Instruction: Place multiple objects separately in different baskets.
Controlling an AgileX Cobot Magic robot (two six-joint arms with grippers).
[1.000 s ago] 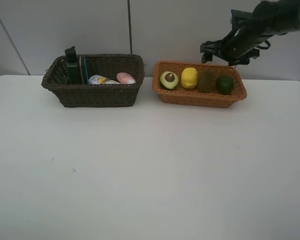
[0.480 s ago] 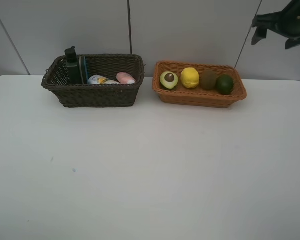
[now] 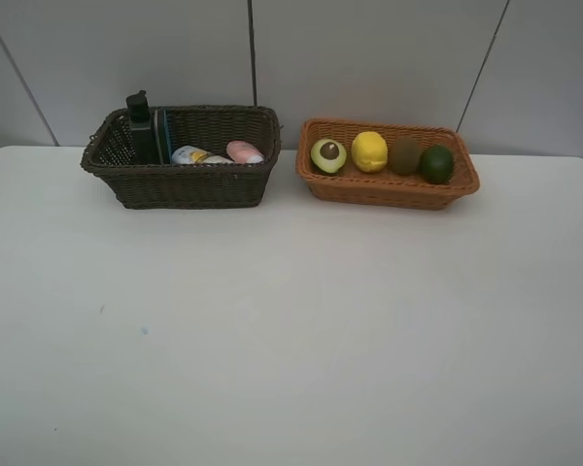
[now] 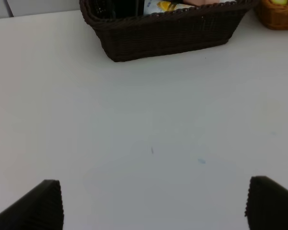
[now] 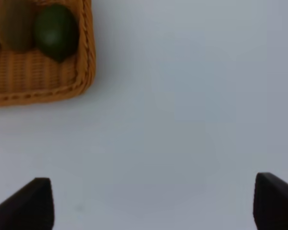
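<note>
While both grippers [image 4: 153, 203] [image 5: 151, 201] gape empty | dark basket [image 3: 189, 183]: toiletries | tan basket [image 3: 389, 187]: fruit

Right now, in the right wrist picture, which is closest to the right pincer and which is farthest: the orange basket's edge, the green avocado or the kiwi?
1. Orange basket: its front rim lies nearest the right pincer.
2. Green avocado: inside the basket, at its end.
3. Kiwi: beside the avocado, deeper along the basket, a bit farther.

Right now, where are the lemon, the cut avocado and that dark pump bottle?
yellow lemon [image 3: 369, 151], high outside view, middle of its rind.
halved avocado [image 3: 327, 154], high outside view, on the cut face by the pit.
dark green pump bottle [image 3: 141, 131], high outside view, upper body under the pump.
</note>
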